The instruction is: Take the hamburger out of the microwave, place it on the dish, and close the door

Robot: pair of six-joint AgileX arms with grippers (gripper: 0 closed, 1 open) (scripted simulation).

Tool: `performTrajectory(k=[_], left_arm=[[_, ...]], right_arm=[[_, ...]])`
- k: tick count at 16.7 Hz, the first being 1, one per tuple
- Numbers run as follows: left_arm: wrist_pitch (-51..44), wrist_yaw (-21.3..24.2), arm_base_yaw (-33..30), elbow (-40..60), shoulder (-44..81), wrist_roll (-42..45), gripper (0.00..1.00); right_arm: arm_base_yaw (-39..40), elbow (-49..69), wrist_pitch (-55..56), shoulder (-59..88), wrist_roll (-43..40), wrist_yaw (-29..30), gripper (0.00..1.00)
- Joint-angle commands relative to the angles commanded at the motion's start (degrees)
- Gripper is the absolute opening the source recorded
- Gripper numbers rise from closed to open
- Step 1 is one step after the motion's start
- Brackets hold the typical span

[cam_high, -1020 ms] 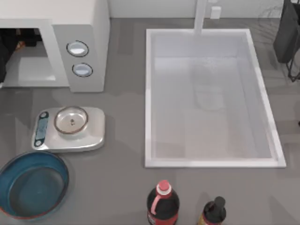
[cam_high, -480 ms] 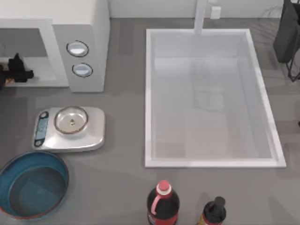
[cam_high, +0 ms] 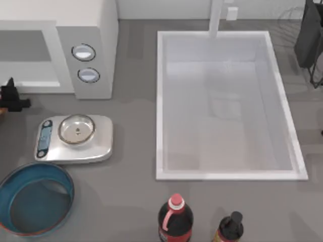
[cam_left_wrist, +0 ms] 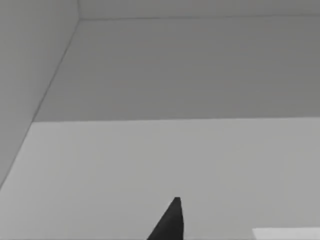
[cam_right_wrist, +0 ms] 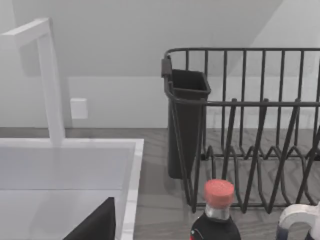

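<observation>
One claw is at work: the left claw (cam_high: 11,97) has backed out of the microwave (cam_high: 75,45) to the surface's far-left edge, nearer than half a second ago. Whether it grips anything, I cannot tell. The dish (cam_high: 35,204) sits unmoved at near left.

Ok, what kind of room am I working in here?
Most likely a rendered kitchen counter: a white microwave stands at the top view's left, a big white sink with its faucet fills the middle, and a black dish rack sits beside it.
</observation>
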Motion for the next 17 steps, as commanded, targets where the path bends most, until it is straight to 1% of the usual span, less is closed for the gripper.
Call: performTrajectory(k=[4, 6, 17], left_arm=[[-0.21, -0.08, -0.36, 0.31, 0.01, 0.07, 0.0], [-1.76, -0.09, -0.36, 0.52, -1.66, 0.07, 0.0], [-22.58, -0.35, -0.31, 1.27, -21.35, 0.18, 0.0]], right_arm=[[0.0, 0.0, 0.0, 0.0, 0.0, 0.0, 1.0], [0.0, 0.0, 0.0, 0.0, 0.0, 0.0, 1.0], [0.0, 0.0, 0.0, 0.0, 0.0, 0.0, 1.0]])
